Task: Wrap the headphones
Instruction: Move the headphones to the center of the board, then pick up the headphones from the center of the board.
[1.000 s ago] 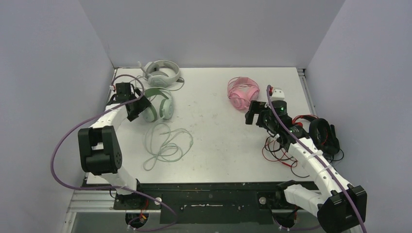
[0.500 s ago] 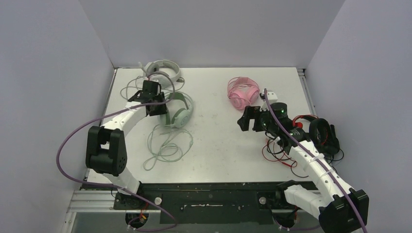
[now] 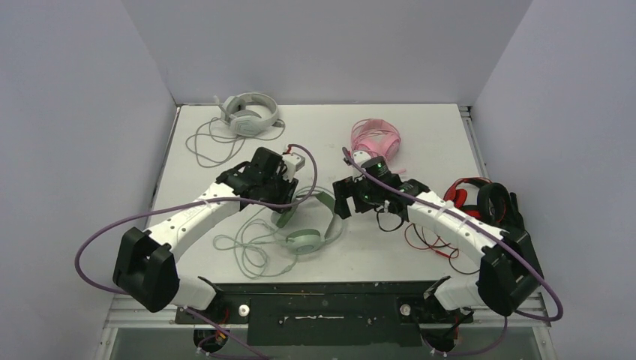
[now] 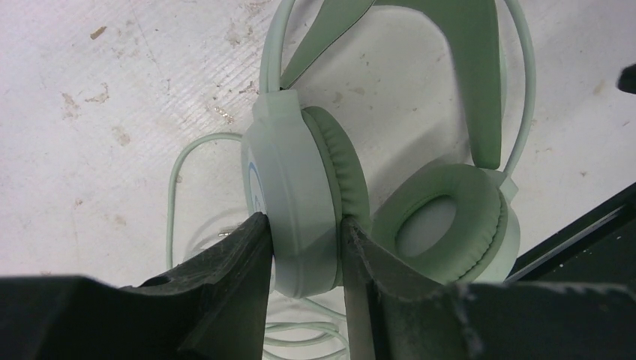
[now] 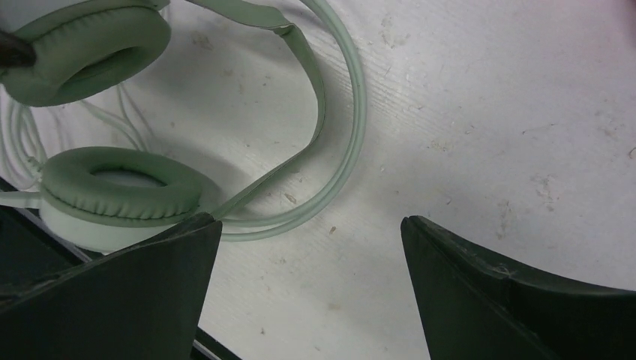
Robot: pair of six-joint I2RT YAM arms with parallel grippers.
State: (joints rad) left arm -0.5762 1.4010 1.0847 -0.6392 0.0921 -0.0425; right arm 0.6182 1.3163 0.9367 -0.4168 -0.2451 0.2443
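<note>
Four headsets are counted on the table (image 3: 420, 127) in the top view: one grey-white headset (image 3: 247, 112) at the far left, one pink headset (image 3: 375, 139) at the far centre-right, one mint green headset (image 3: 304, 238) near the front edge at centre, and one black-and-red headset (image 3: 484, 199) at the right edge with red and black leads tangled beside it. Two arms are counted, both reaching in toward the mint set. One loose mint cable (image 3: 251, 244) is seen coiled just left of that set, and one pale cable (image 3: 206, 142) is looped in front of the grey-white set. The grip is not resolved from above; it is shown only by the left wrist view, where the left gripper (image 4: 304, 232) is clamped on one ear cup (image 4: 300, 195), one finger on its shell and one on its pad, while the second cup (image 4: 442, 225) sits close beside it. The right wrist view shows the right gripper (image 5: 311, 221) spread wide and holding nothing, over bare table just beside the curved headband (image 5: 349, 127). Both mint cups are seen there at the left, the lower one lying pad-up. The other three headsets are shown by neither wrist view.
</note>
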